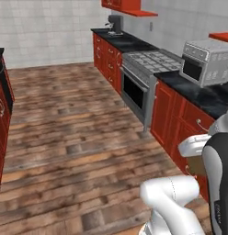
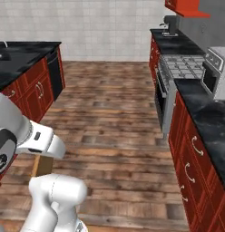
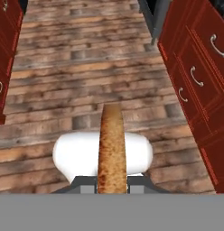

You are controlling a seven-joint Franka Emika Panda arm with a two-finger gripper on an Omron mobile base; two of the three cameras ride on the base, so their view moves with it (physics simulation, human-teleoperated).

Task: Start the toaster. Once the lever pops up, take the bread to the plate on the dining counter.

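Two dark fingers point(image 3: 89, 181) are seen at the bottom of the hand view, pressed against the flat sides of the bread point(image 3: 112, 149), which is pinched edge-on between them and stands upright as a narrow tan-brown strip. The gripper point(image 3: 112, 182) is thus closed on the slice. Behind the bread a rounded white part of the arm is crossed, and beyond it a wooden plank floor point(image 3: 86, 67) is spread out. Red cabinet fronts point(image 3: 195, 81) with curved silver handles are lined along the right of that view.

In the left base view, a tan edge of the slice is glimpsed beneath the white hand at the lower right. Farther out, a black wall counter point(image 1: 203, 94) is topped by a silver toaster oven point(image 1: 205, 62), with a stove point(image 1: 150, 62) just beside it. In the right base view, another black counter point(image 2: 23, 56) is seen at the left.
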